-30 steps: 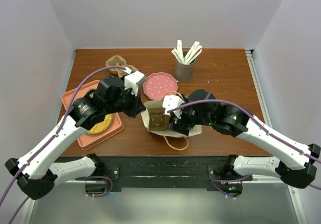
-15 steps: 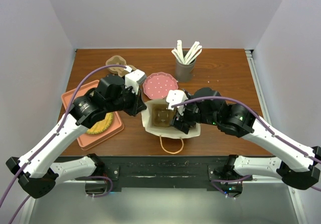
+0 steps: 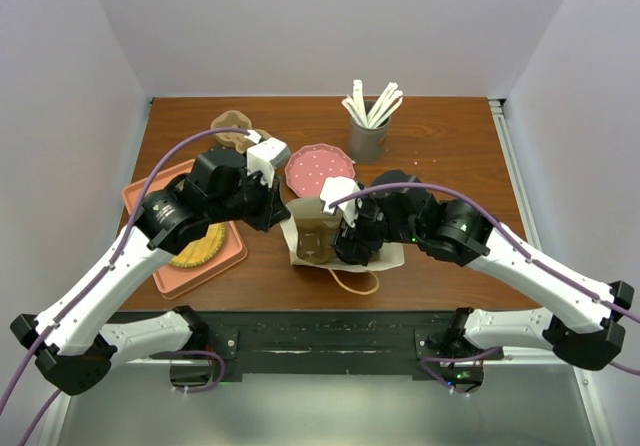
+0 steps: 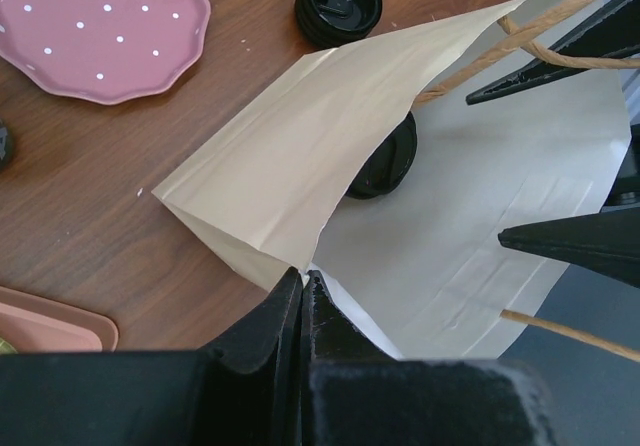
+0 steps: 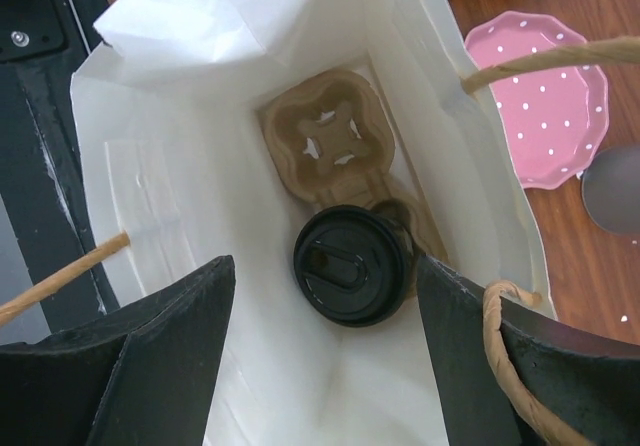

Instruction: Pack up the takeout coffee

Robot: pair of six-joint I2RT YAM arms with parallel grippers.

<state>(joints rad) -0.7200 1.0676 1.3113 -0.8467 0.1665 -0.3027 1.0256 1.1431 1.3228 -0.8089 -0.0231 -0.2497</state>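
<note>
A white paper bag (image 3: 291, 232) with rope handles stands open at the table's middle. Inside the bag (image 5: 180, 186) lies a brown pulp cup carrier (image 5: 325, 131). A black-lidded coffee cup (image 5: 352, 263) stands in one of the carrier's slots. My right gripper (image 5: 325, 261) hangs open in the bag's mouth above the cup, one finger on each side and both clear of it. My left gripper (image 4: 303, 278) is shut on the bag's left rim (image 4: 260, 166) and holds it apart. A second black-lidded cup (image 4: 338, 1) stands on the wood outside the bag.
A pink dotted plate (image 3: 318, 169) lies just behind the bag. A grey holder of white sticks (image 3: 368, 136) stands further back. At the left a salmon tray (image 3: 150, 198) carries a yellow pastry (image 3: 200, 248). Brown paper pieces (image 3: 232, 124) lie at the back left.
My right gripper has shifted a little to the left over the bag's mouth and its jaws have narrowed slightly. The left gripper keeps its pinch on the rim.
</note>
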